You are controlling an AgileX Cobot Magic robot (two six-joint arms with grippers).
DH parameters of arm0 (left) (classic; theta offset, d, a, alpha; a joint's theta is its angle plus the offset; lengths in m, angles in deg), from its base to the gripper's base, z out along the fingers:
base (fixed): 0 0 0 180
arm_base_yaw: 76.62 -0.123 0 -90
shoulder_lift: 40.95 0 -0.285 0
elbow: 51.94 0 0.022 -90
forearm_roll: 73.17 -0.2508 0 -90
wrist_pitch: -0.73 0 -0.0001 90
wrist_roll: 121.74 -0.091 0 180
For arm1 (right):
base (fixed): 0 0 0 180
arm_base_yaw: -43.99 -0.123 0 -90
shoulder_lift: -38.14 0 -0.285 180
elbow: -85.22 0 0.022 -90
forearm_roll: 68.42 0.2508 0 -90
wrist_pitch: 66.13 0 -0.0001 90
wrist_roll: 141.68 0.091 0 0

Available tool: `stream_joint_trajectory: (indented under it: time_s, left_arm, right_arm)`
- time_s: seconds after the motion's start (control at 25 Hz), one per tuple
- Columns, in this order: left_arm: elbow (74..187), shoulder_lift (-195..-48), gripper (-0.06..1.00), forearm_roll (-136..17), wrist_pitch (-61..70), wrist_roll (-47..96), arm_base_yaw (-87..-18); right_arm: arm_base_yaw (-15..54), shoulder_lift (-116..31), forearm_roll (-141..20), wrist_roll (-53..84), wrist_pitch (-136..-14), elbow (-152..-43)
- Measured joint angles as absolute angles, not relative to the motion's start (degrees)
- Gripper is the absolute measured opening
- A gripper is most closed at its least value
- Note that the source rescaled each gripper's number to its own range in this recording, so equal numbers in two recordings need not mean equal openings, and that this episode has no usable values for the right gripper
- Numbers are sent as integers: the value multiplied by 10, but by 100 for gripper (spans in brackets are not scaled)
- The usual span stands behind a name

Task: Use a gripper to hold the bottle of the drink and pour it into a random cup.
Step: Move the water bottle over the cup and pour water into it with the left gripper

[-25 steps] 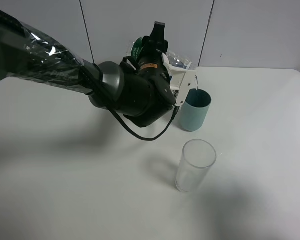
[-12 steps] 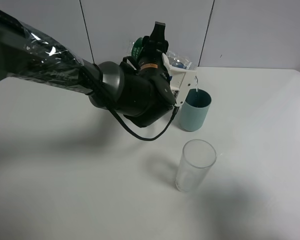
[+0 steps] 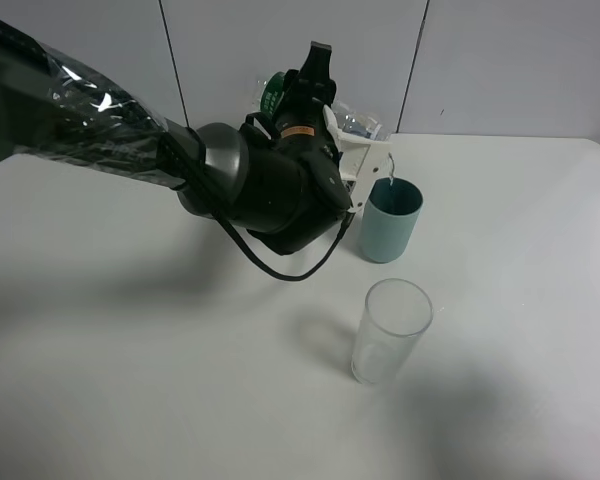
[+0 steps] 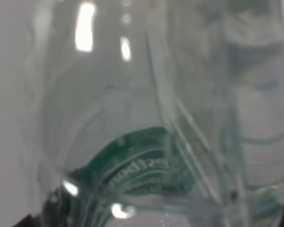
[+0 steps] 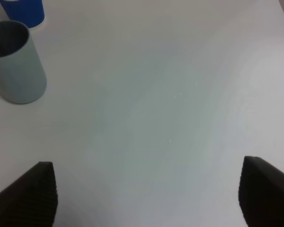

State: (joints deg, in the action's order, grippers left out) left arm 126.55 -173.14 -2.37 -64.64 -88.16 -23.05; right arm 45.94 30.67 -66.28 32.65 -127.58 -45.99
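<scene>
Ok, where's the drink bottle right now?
In the exterior high view, the bottle is held tilted in the left gripper at the back of the table, its neck just above the grey-teal cup.

Robot's left hand (image 3: 332,112): black, rounded, with white plastic parts and a small orange label (image 3: 299,131) (at 12 o'clock). A black cable (image 3: 280,268) loops at 6 o'clock; the dark arm (image 3: 80,110) is plastic-wrapped.

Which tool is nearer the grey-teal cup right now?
Left. The left tool holds the bottle tilted just above the cup. The right tool is outside the high view; its wrist view shows the cup well off across the table.
</scene>
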Motion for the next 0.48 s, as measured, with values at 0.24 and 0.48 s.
stream_joint_trajectory:
  time_s: [0.24,0.48]
  left_arm:
    - [1265,-1731,1,-24,-650,-887,-230]
    - [1265,-1731,1,-24,-651,-891,-230]
  right_arm:
    - [459,307,-663,326,-1276,-460]
    - [459,307,-663,326,-1276,-460]
